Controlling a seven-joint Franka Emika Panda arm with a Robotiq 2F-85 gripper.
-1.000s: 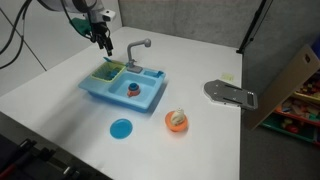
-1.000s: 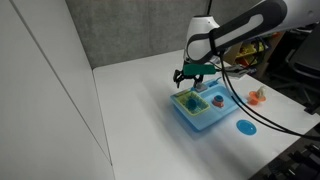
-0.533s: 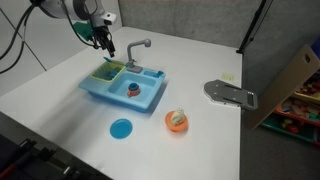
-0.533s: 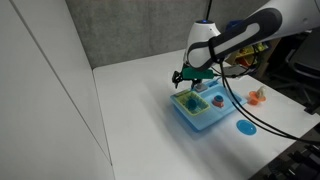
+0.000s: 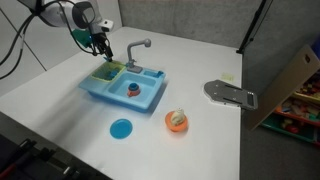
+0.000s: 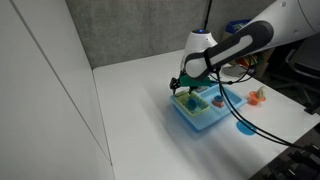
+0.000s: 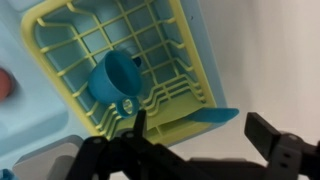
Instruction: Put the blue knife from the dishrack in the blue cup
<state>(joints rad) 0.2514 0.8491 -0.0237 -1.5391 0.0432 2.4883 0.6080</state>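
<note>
Now, a flat blue knife (image 7: 212,117) at the edge of the yellow-green dishrack (image 7: 192,45), tool (image 7: 198,132) wide open over it.

1. Cropped at 12 o'clock in the wrist view: the dishrack (image 7: 120,40).
2. Cut by the 9 o'clock edge there: a red round thing (image 7: 3,82), too little showing to identify.
3. Lost in a slot of the dishrack: the 9 o'clock end of the blue knife (image 7: 215,116).
4. Too small to pick out in one exterior view: that knife, inside the dishrack (image 5: 105,72) (image 6: 190,98).
5. Cut at 3 o'clock in an exterior view: a wooden-sided shelf of coloured bins (image 5: 300,78).
</note>
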